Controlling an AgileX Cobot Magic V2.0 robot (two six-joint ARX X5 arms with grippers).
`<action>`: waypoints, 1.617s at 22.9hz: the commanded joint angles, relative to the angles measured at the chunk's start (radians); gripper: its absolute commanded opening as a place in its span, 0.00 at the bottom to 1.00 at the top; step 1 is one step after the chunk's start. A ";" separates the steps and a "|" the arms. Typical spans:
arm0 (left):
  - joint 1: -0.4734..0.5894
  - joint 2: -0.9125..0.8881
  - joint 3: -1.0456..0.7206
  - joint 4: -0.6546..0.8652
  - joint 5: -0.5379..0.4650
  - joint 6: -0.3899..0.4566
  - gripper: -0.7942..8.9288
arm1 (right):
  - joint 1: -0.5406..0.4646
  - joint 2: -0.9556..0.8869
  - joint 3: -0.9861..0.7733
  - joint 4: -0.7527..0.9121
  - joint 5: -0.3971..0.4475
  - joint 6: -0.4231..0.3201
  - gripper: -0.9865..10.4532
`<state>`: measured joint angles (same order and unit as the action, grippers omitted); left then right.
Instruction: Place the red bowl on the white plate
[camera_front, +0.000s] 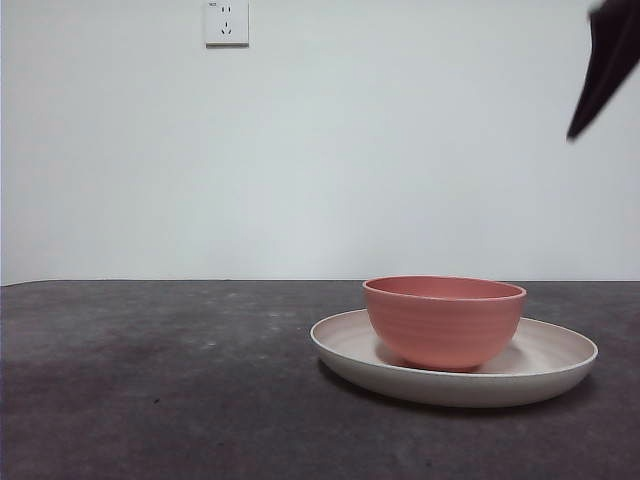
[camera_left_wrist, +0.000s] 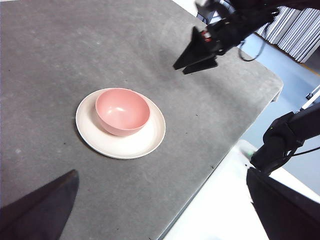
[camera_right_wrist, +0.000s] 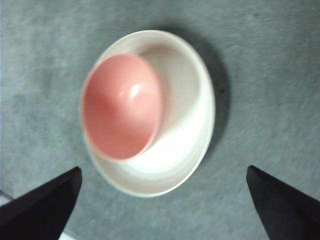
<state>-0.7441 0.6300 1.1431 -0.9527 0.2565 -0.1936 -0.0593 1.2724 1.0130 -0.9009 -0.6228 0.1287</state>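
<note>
One ridged coral red bowl (camera_front: 444, 320) sat off-centre in one cream white plate (camera_front: 560, 362), lower right of the front view; both grippers' jaws were spread, empty.

One red bowl (camera_front: 444, 320) is in sight, sitting inside the one white plate (camera_front: 545, 365), off centre within its rim. One table (camera_front: 160, 380) holds the plate. One wall socket (camera_front: 227, 22) is visible above and behind the plate.

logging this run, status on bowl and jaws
Both grippers open, clear, holding nothing. Red bowl upright on white plate, off-centre. Nothing in the way.
</note>
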 joint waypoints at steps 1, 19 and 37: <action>-0.008 0.007 0.011 0.009 -0.005 0.001 0.72 | -0.013 0.097 0.015 0.028 -0.010 -0.070 0.46; -0.008 0.007 0.011 0.009 -0.005 0.001 0.72 | 0.054 0.497 0.015 0.272 -0.110 -0.137 0.36; -0.008 0.007 0.011 0.009 -0.005 0.001 0.72 | 0.123 0.518 0.015 0.287 0.022 -0.056 0.09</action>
<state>-0.7441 0.6300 1.1431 -0.9527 0.2565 -0.1936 0.0589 1.7695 1.0149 -0.6163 -0.6014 0.0608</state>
